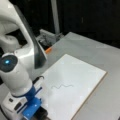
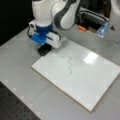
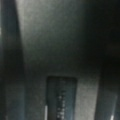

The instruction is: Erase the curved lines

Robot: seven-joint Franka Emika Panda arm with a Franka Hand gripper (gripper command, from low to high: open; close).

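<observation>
No text, label, brand, number or sign can be read in any view.

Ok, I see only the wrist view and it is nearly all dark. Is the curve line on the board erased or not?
Observer: Not erased. The curve line lies whole near the middle of the white board.
Operator: And where is the claw?
Observer: The claw is at the board's short edge, toward a front view's left, apart from the line.
Operator: Is something under it?
Observer: Yes, a dark block sits right under it, at the board's edge.
</observation>
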